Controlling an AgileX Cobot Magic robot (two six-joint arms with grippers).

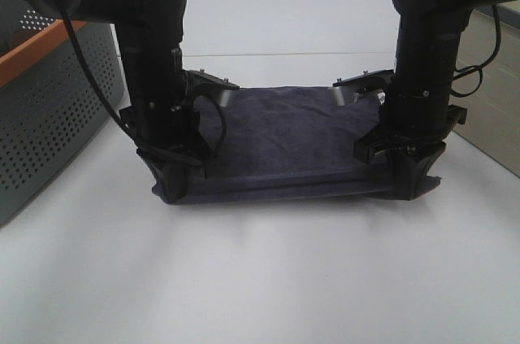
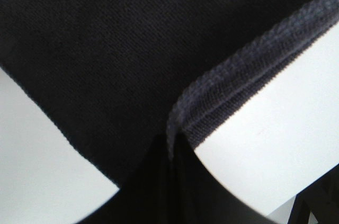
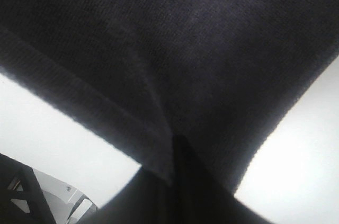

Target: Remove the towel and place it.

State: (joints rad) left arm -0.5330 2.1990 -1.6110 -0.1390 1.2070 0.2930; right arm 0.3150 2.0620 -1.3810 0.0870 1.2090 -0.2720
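The dark navy towel (image 1: 284,141) lies spread on the white table between both arms. My left gripper (image 1: 172,185) is down at its near left corner, shut on the cloth. My right gripper (image 1: 406,184) is down at its near right corner, shut on the cloth. In the left wrist view the towel (image 2: 132,49) fills most of the frame, its stitched hem (image 2: 249,81) running into the closed gripper (image 2: 168,152). In the right wrist view the towel (image 3: 185,49) is pinched to a fold at the gripper (image 3: 175,147). The white tag is not visible.
A grey perforated basket with an orange rim (image 1: 45,108) stands at the left edge. The white table (image 1: 268,279) stretches in front of the towel. A floor strip shows at the far right (image 1: 496,116).
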